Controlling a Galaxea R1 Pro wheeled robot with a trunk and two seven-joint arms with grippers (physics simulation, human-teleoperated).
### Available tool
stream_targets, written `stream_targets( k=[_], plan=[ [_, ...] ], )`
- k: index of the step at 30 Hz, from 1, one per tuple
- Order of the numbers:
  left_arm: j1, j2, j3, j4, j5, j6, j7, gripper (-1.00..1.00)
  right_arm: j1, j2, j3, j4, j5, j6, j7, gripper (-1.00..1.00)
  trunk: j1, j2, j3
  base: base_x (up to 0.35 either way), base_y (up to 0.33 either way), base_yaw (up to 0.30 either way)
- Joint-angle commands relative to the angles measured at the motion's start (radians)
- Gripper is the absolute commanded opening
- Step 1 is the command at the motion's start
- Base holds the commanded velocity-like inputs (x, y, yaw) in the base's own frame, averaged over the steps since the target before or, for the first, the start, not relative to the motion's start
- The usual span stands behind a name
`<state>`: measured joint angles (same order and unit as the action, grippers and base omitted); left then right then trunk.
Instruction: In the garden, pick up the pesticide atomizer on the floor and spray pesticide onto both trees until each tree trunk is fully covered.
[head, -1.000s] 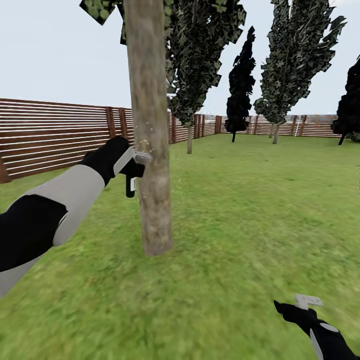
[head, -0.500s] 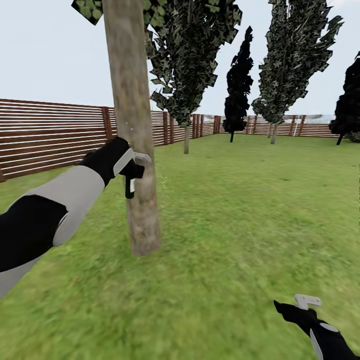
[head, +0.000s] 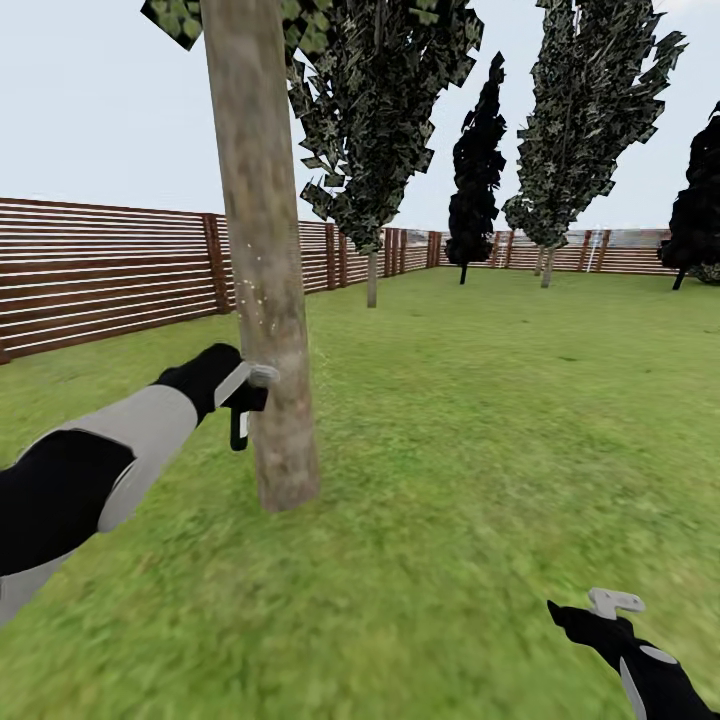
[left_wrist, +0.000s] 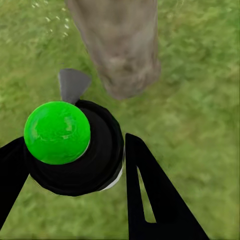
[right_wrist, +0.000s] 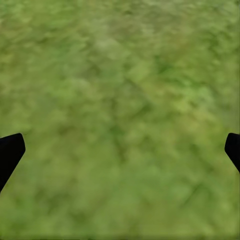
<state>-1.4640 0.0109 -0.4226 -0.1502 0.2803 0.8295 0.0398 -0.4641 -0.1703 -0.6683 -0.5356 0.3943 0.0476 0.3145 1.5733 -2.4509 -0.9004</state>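
Your tree trunk (head: 262, 250) reads as rough, matt mottled bark. Fence (head: 100, 270) is slatted brown wood. Atomizer (left_wrist: 75, 147) is glossy black plastic, shiny green cap. Grass floor (head: 480, 450) is matt.

Blurry green grass floor (head: 480, 450) carries 1 thick mottled tree trunk (head: 265, 300) near its fenced left edge; 4 more trees stand farther back.

Flat, even daylight under a pale sky (head: 100, 100), casting no distinct shadows and no glare. The grass (head: 480, 480) is smeared and blurry, especially close up in both wrist views.
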Motion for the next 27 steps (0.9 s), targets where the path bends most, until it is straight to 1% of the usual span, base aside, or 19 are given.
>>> stream_targets(
  k=[1,2,3,6,8,9,10,11,12,14,16,18,19,20,23,27],
  plan=[
    [0.017,0.001,-0.001,0.0,0.0,-0.031,-0.001,-1.0,0.0,0.0,0.001,0.0,0.0,0.0,0.0,1.0,0.0,0.0,0.0,0.0,0.0,0.0],
    [0.036,0.001,-0.001,0.0,0.001,-0.063,-0.001,-1.0,0.0,0.0,0.001,0.0,0.0,0.0,0.0,1.0,0.0,0.0,0.0,0.0,0.0,0.0],
    [0.046,0.001,-0.001,0.0,0.001,-0.079,-0.001,-1.0,0.0,0.0,0.001,0.0,0.0,0.0,0.0,1.0,0.0,0.0,0.0,0.0,0.0,0.0],
    [0.074,0.0,0.0,0.0,0.002,-0.121,0.001,-1.0,0.0,0.0,0.001,0.0,0.0,0.0,-0.002,1.0,0.0,0.0,0.0,0.0,0.0,0.0],
    [0.096,-0.001,0.001,0.0,0.003,-0.137,0.001,-1.0,0.0,0.0,0.001,0.0,0.0,0.0,-0.003,1.0,0.0,0.0,0.0,0.0,0.0,0.0],
    [0.128,-0.002,0.001,0.0,0.003,-0.174,0.002,-1.0,0.0,0.0,0.001,0.0,0.0,0.0,-0.003,1.0,0.0,0.0,0.0,0.0,0.0,0.0],
    [0.161,-0.004,0.002,0.0,0.003,-0.231,0.003,-1.0,0.0,0.0,0.0,0.0,-0.001,0.0,-0.002,1.0,0.0,0.0,0.0,0.0,0.0,0.0],
    [0.181,-0.004,0.002,0.0,0.004,-0.274,0.004,-1.0,0.0,0.0,0.0,0.0,-0.001,0.0,-0.002,1.0,0.0,0.0,0.0,0.0,0.0,0.0],
    [0.198,-0.004,0.003,0.0,0.006,-0.297,0.004,-1.0,0.0,0.0,0.0,0.0,-0.001,0.0,-0.001,1.0,0.0,0.0,0.0,0.0,0.0,0.0],
    [0.229,-0.003,0.005,0.0,0.025,-0.314,0.005,-1.0,0.0,0.0,0.0,0.0,-0.001,0.0,0.0,1.0,0.0,0.0,0.0,0.0,0.0,0.0],
    [0.268,-0.001,0.005,0.0,0.07,-0.33,0.003,-1.0,0.0,0.0,-0.001,0.0,0.0,0.0,0.0,1.0,0.0,0.0,0.0,0.0,0.0,0.0],
    [0.324,-0.002,0.005,0.0,0.086,-0.4,0.002,-1.0,0.0,0.0,-0.001,0.0,-0.001,0.0,0.0,1.0,0.0,0.0,0.0,0.0,0.0,0.0],
    [0.342,-0.002,0.005,0.0,0.089,-0.437,0.003,-1.0,0.0,0.0,-0.001,0.0,0.0,0.0,0.0,1.0,0.0,0.0,0.0,0.0,0.0,0.0],
    [0.353,-0.002,0.005,0.0,0.091,-0.459,0.004,-1.0,0.0,0.0,-0.001,0.0,0.0,0.0,0.0,1.0,0.0,0.0,0.0,0.0,0.0,0.0],
    [0.366,-0.001,0.005,0.0,0.092,-0.479,0.004,-1.0,0.0,0.001,0.0,0.0,0.0,0.0,0.0,1.0,0.0,0.0,0.0,0.0,0.0,0.0],
    [0.381,-0.001,0.005,0.0,0.092,-0.483,0.003,-1.0,0.0,0.005,0.002,0.0,0.0,0.0,-0.001,1.0,0.0,0.0,0.0,0.021,0.0,0.0]
  ],
)
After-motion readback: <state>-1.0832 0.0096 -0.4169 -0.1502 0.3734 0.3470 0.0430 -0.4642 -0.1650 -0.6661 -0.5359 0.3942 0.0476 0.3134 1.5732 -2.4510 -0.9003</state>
